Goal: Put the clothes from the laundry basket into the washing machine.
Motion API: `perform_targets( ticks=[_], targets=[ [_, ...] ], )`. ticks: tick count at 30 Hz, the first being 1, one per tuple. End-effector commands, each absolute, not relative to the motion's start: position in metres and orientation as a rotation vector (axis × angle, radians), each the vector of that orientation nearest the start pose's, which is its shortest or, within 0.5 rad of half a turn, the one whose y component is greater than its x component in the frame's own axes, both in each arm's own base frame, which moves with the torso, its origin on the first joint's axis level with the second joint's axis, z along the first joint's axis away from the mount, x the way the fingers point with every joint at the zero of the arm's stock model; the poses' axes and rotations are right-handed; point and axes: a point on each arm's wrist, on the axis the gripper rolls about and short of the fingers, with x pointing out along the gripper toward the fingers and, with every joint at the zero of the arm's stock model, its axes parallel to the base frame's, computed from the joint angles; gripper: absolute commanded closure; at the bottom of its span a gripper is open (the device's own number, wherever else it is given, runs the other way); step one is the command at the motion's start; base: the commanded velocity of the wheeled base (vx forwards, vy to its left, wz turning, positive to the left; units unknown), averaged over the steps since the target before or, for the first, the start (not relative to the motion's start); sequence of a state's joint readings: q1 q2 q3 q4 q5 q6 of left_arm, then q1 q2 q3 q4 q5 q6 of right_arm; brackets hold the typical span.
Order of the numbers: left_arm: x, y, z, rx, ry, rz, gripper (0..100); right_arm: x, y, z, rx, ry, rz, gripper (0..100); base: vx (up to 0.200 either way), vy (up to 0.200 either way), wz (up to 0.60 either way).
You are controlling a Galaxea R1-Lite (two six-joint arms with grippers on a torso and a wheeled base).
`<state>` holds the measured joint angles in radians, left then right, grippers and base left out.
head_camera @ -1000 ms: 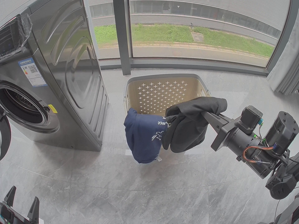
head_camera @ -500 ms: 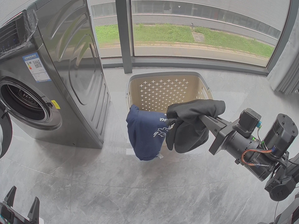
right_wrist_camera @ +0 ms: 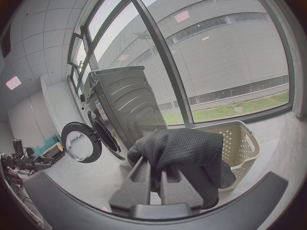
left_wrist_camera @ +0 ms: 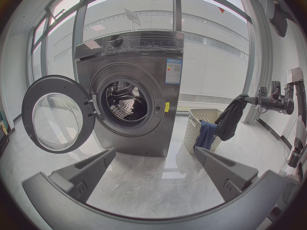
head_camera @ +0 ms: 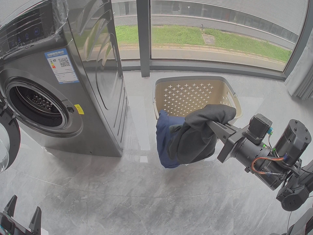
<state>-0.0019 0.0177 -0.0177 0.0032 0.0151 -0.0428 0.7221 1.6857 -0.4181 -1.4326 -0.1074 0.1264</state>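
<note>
Laundry run snapshot: the right gripper (head_camera: 211, 125) is clamped on a dark grey garment (head_camera: 195, 137), with its fingers pinched tight into the fabric near the top. The cloth hangs off them in a loose bunch, clear of the floor (head_camera: 130, 186), just in front of the near right side of the laundry basket (head_camera: 195, 80).

A navy garment (head_camera: 163, 137) is draped over the basket's near rim toward its left corner and trails down the outside wall. From the head view the grey one overlaps it a bit, and I honestly can't tell if the two are touching.

The basket is beige with star-shaped holes and a grey rim. It sits on the floor by the big window (head_camera: 212, 23), just to the right of the washing machine (head_camera: 94, 66).

The machine is a grey front loader on the left. Its door (left_wrist_camera: 57, 114) is swung wide open to the left, so the drum (left_wrist_camera: 126, 101) is in plain view, and there's plastic film over the control panel (head_camera: 29, 30).

The left gripper (left_wrist_camera: 153, 151) sits low at the near left with its jaws spread wide. It points at the open drum but is well apart from both the machine and the basket.
</note>
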Motion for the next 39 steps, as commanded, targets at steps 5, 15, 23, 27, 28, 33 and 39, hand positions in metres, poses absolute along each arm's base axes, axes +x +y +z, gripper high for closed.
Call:
perform_targets(
  ticks=[5, 15, 23, 27, 28, 33, 39],
  targets=[
    [-0.0225, 0.0003, 0.0762, -0.043, 0.007, 0.012, 0, 0.1976, 0.1674, 0.1712, 0.189, -0.118, 0.615, 100, 0.0, 0.2, 0.0],
    [-0.0225, 0.0004, 0.0762, -0.043, 0.007, 0.014, 0, 0.1977, 0.1695, 0.1703, 0.188, -0.114, 0.62, 100, 0.0, 0.2, 0.0],
    [-0.0225, 0.0004, 0.0762, -0.043, 0.007, 0.014, 0, 0.1972, 0.1696, 0.1707, 0.189, -0.116, 0.621, 100, 0.0, 0.2, 0.0],
    [-0.0225, 0.0004, 0.0762, -0.043, 0.007, 0.014, 0, 0.1976, 0.1689, 0.1704, 0.19, -0.114, 0.618, 100, 0.0, 0.15, 0.0],
    [-0.0225, 0.0004, 0.0762, -0.043, 0.007, 0.014, 0, 0.1976, 0.1689, 0.1704, 0.19, -0.114, 0.618, 100, 0.0, 0.0, 0.0],
    [-0.0225, 0.0004, 0.0762, -0.043, 0.007, 0.016, 0, 0.1971, 0.169, 0.1689, 0.187, -0.108, 0.62, 100, 0.0, 0.0, 0.0],
    [-0.0225, 0.0004, 0.0762, -0.043, 0.007, 0.016, 0, 0.1976, 0.1684, 0.1689, 0.187, -0.108, 0.617, 100, 0.0, 0.0, 0.0]
  ],
)
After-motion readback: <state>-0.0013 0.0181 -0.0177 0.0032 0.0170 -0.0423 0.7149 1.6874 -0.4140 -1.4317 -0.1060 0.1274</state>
